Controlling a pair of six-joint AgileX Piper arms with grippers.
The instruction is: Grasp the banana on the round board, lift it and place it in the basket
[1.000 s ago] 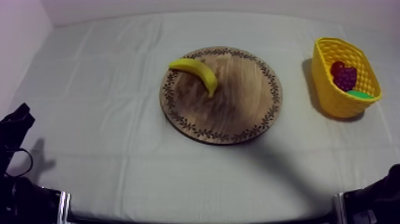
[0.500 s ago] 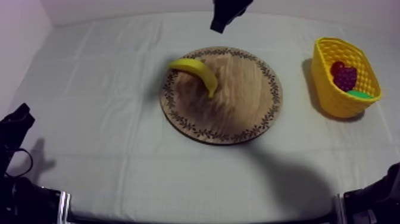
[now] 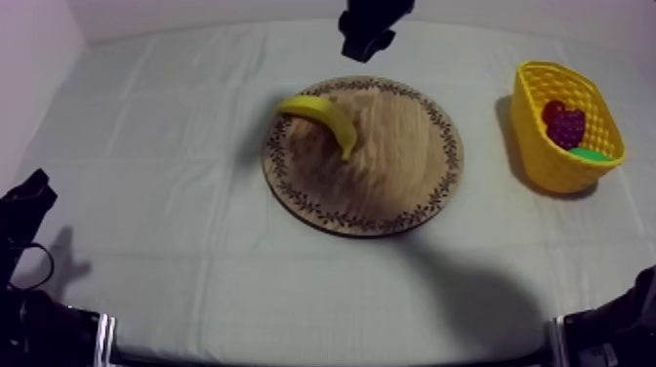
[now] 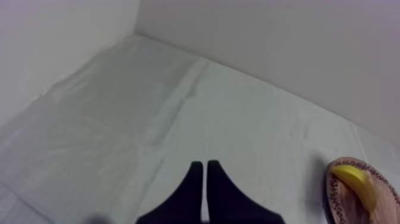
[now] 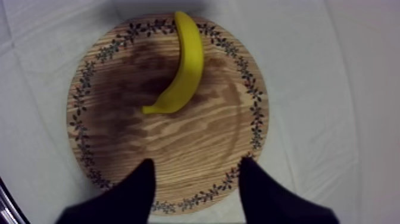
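Newly swung in from the far side, the right gripper [image 3: 366, 37] hovers beyond the wooden board [image 3: 390, 190], fingers spread ready for the banana [image 3: 322, 119] on its far-left rim. Idle, the left gripper [image 4: 201, 167] rests clenched; the yellow basket [image 3: 547, 161] waits at the right.

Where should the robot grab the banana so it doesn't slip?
Probably the thick middle of the banana, from straight above. It lies flat on the wooden board, curved, with thin ends. The open right gripper could close across its narrow width there.
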